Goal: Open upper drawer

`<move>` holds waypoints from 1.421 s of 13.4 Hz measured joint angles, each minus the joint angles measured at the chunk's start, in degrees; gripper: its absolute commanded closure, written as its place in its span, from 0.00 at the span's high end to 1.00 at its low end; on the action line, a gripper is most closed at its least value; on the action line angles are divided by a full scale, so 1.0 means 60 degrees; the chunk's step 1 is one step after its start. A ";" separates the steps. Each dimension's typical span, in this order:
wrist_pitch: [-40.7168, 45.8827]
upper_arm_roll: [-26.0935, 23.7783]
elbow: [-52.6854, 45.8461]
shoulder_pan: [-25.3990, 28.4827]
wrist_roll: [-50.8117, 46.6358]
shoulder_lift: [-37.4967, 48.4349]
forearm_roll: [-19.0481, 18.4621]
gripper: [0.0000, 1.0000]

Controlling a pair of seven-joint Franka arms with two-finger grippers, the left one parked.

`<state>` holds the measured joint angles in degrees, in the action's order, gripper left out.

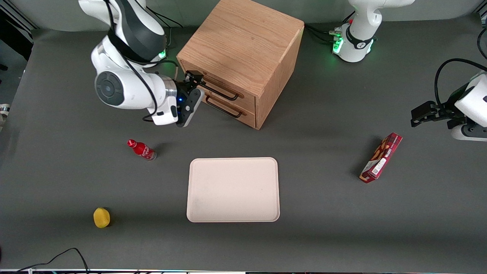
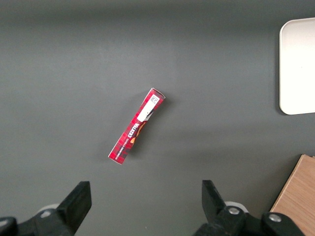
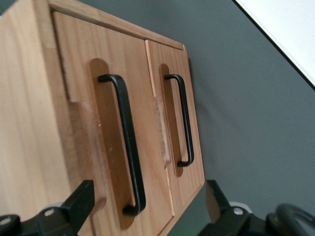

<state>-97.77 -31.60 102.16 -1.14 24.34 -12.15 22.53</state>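
cabinet (image 1: 243,49), the biggest thing on the table (image 1: 342,236), sits directly ahead of my gripper (image 1: 194,79), drawer fronts facing it. upper drawer (image 1: 224,88) looks fully closed, flush with the frame; lower drawer (image 1: 228,108) just beneath it, same look. in the right wrist view the upper drawer (image 3: 98,137) is the one closer to the cabinet's top edge, and its handle (image 3: 125,142) lies between my two fingers (image 3: 78,201), which stand wide apart with nothing gripped. from the front the gripper is right at the working-arm end of that handle (image 1: 220,93), touching or nearly so; i cannot tell which. tray (image 1: 233,189) lies well clear of the gripper, nearer the front camera. snack box (image 1: 381,157) is far off toward the parked arm's end. red bottle (image 1: 142,150) is near, below the wrist and closer to the camera; yellow object (image 1: 101,217) is closer to the camera again. handling guess: solid wood drawer, stiff, moderately heavy, may bind if pulled off-axis. the bar is thin, hard, smooth metal, so likely slippery. i would close on it near mid-length, fingers across the bar in the recess, then pull straight out along the slide. the lower handle (image 3: 181,120) is close by; must not stray onto it.
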 measured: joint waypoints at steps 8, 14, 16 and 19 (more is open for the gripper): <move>-0.1381 -0.0505 0.0910 0.0080 -0.0116 -0.0003 0.0001 1.00; -0.2081 -0.0636 0.1388 0.0082 -0.0117 -0.0014 0.0001 1.00; -0.2154 -0.0643 0.1421 0.0084 -0.0117 -0.0044 0.0001 1.00; -0.2391 -0.0642 0.1456 0.0082 -0.0117 -0.0182 -0.0212 1.00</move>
<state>-112.11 -35.45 110.90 -0.65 23.64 -13.24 21.26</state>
